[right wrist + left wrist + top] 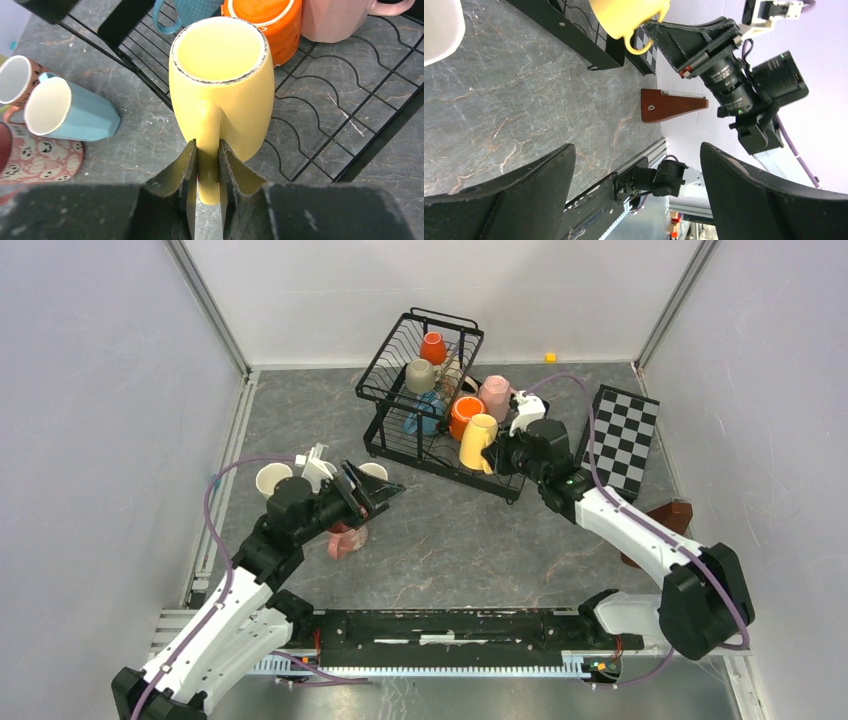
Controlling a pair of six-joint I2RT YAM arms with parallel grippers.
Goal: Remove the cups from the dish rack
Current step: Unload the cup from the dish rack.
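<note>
- The right gripper (206, 150) pinches the handle of the tall yellow glazed ceramic mug (220, 75), which juts straight ahead of its fingers, mouth facing away, over the near edge of the black wire dish rack (320, 130)
- Step in hand, by the look of it: carrying this mug out of the rack. A squat orange ceramic mug (265, 20) stands just beyond it
- The next move likely calls for a swing to the gripper's left, setting down clear of the light blue faceted mug (75, 110) standing there
- The left gripper (636, 150) hangs with fingers spread wide — holding nothing

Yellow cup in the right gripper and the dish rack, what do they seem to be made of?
Yellow cup: likely glazed ceramic, smooth with a soft sheen; its base ring shows a chipped, greyish edge. Dish rack: probably metal wire with a matte black coating, judging by the thin bent rods.
</note>
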